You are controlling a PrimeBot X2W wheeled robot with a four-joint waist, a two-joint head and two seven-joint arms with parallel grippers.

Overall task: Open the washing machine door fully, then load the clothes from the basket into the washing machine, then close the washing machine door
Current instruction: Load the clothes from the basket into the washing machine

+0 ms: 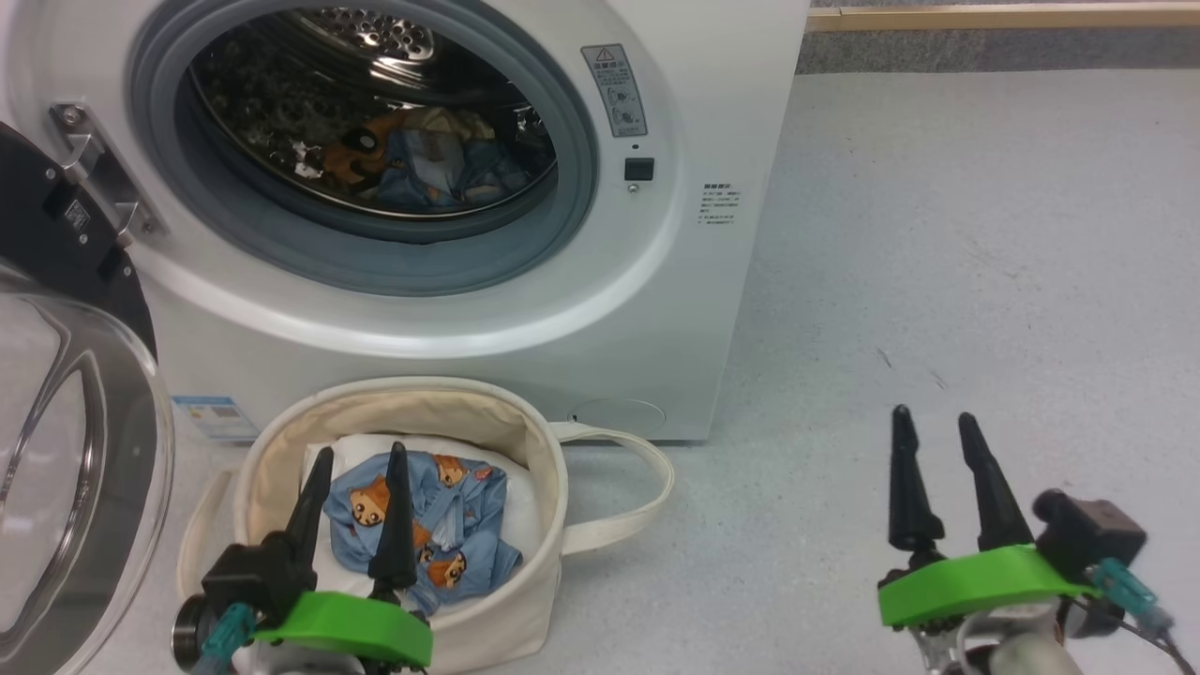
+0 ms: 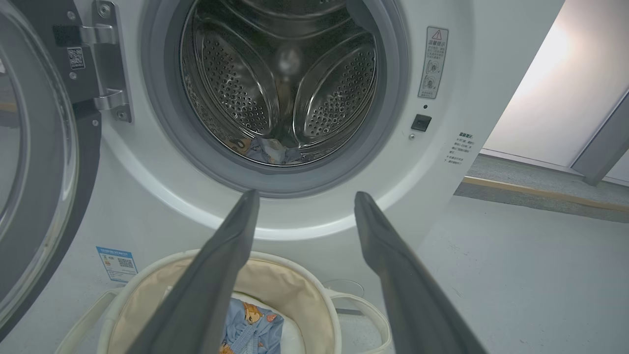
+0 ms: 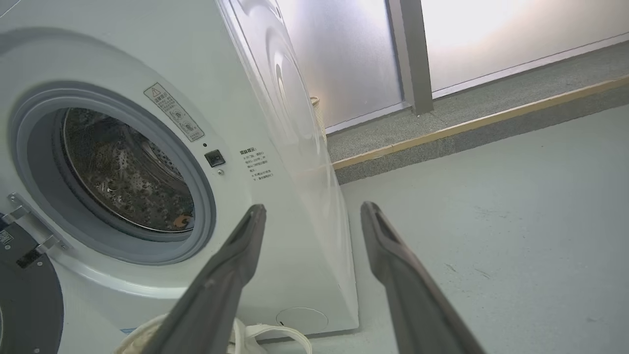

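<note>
The white washing machine [image 1: 694,122] stands with its door [image 1: 75,450] swung wide to the left, glass bowl facing out. Inside the drum lies a heap of clothes [image 1: 422,159], blue and beige with orange print. In front sits the cream basket [image 1: 525,441], with a blue printed garment [image 1: 441,525] on a white bundle inside. My left gripper [image 1: 361,452] hovers open just above the basket, fingers over the garment, empty. Open and empty, my right gripper [image 1: 936,417] hangs over the bare floor to the right. The left wrist view looks into the drum mouth [image 2: 162,98] over the basket [image 2: 314,295].
Grey floor [image 1: 984,234] stretches to the right of the washer, ending at a raised strip with a wooden edge [image 1: 994,17]. One basket strap handle [image 1: 647,469] loops out on the floor toward the right. The open door's hinge [image 1: 94,169] juts out at the washer's left.
</note>
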